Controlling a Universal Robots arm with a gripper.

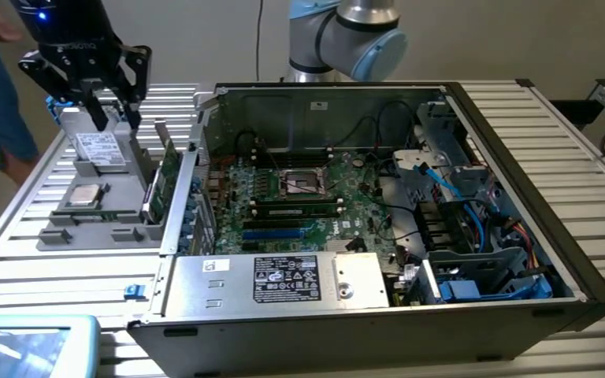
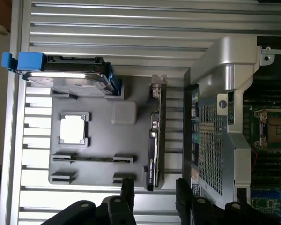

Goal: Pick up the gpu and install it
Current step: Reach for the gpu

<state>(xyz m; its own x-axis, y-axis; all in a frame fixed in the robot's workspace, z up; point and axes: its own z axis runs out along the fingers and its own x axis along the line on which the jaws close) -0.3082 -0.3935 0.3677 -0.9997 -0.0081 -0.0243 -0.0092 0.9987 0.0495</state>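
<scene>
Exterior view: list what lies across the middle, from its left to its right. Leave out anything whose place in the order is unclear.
silver drive → gpu, standing on edge → CPU socket → blue cables

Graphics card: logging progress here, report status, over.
Gripper open, empty, above tray. Graphics card on edge in tray, not gripped. Computer case close alongside.
</scene>
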